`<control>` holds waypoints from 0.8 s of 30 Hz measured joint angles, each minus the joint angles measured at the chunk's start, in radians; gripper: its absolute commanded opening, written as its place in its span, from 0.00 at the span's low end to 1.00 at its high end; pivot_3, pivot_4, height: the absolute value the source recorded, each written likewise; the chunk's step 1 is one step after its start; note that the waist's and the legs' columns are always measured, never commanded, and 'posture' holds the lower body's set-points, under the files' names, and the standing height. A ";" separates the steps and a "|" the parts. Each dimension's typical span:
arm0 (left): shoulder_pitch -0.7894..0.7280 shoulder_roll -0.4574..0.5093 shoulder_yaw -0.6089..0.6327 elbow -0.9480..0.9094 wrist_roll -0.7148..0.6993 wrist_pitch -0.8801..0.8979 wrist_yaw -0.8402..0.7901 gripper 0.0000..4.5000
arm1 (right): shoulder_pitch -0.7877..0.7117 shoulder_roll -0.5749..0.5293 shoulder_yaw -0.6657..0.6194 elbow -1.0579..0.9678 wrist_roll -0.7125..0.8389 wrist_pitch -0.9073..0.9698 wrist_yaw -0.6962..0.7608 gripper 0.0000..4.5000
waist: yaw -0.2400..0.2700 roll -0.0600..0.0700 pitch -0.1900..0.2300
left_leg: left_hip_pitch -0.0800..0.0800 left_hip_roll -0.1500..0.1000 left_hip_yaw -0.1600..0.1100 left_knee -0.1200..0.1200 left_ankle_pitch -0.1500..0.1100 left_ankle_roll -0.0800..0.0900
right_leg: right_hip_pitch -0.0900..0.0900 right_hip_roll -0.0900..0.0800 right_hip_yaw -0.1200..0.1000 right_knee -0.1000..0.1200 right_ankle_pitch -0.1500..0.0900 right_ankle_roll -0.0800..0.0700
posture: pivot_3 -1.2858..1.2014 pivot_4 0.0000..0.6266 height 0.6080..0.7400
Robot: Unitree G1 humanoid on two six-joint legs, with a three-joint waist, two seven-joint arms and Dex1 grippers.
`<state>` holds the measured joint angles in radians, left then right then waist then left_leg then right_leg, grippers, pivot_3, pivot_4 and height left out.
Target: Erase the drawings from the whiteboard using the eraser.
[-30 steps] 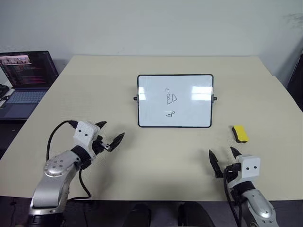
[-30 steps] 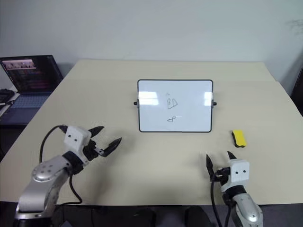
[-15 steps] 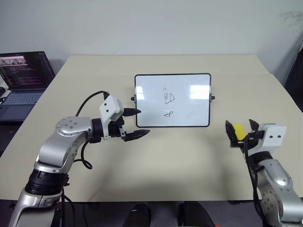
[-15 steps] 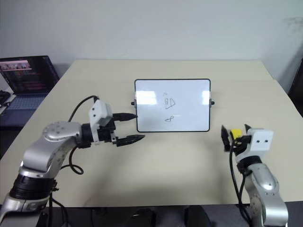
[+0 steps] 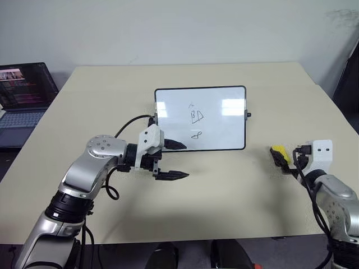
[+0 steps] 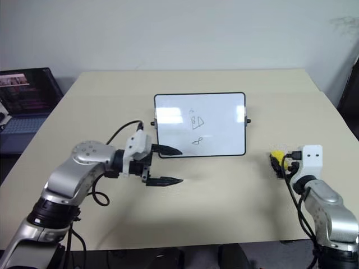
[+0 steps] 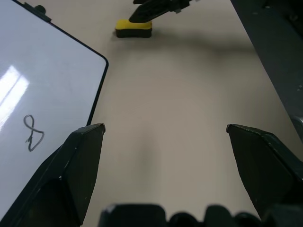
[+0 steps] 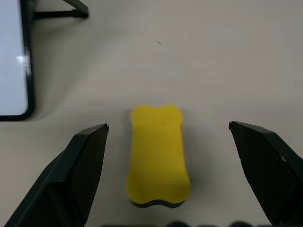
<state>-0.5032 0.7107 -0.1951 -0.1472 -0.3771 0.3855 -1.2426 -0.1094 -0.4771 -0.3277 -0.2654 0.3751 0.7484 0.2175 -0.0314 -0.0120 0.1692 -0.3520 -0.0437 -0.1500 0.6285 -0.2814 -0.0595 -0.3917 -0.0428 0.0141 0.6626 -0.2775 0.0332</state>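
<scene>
1. My right gripper (image 8: 165, 142) stands with its fingers wide apart, one on either side of the eraser (image 8: 158, 154), which lies flat on the table (image 5: 235, 185) between them, untouched.
2. My left gripper (image 5: 175, 159) is also spread, holding nothing, just in front of the whiteboard's (image 5: 219, 120) lower left corner.
3. The drawings (image 5: 196, 119) are all there mid-board.
4. A second ago both grippers hung near the table's front edge; since then the right has come up to the eraser and the left has swung toward the board.
</scene>
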 measured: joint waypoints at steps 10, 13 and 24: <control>-0.008 -0.037 -0.033 0.036 0.024 -0.024 -0.013 1.00 | -0.137 0.006 0.049 0.188 -0.033 0.002 0.002 0.99 | -0.001 0.000 0.000 | 0.000 0.001 0.002 0.000 0.000 0.001 | 0.000 0.001 0.001 0.000 0.000 0.000 | 0.52 0.24 1.00; -0.008 -0.037 -0.033 0.036 0.025 -0.025 -0.013 1.00 | -0.148 0.007 0.052 0.217 -0.041 -0.002 0.001 0.99 | -0.001 0.000 0.000 | 0.001 0.001 0.002 0.000 0.000 0.001 | 0.000 0.001 0.001 0.000 0.000 0.000 | 0.52 0.24 1.00; 0.002 -0.038 -0.033 0.036 0.027 -0.027 0.007 1.00 | -0.153 0.016 0.050 0.231 -0.041 -0.017 0.000 0.61 | -0.001 0.000 0.000 | 0.001 0.001 0.002 0.001 0.000 0.001 | 0.000 0.001 0.001 0.000 0.000 0.000 | 0.52 0.24 1.00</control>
<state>-0.5015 0.6731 -0.2281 -0.1113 -0.3501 0.3589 -1.2351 -0.2625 -0.4615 -0.2780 -0.0343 0.3336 0.7310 0.2176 -0.0322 -0.0121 0.1692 -0.3512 -0.0427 -0.1481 0.6291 -0.2818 -0.0588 -0.3917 -0.0418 0.0151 0.6631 -0.2772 0.0330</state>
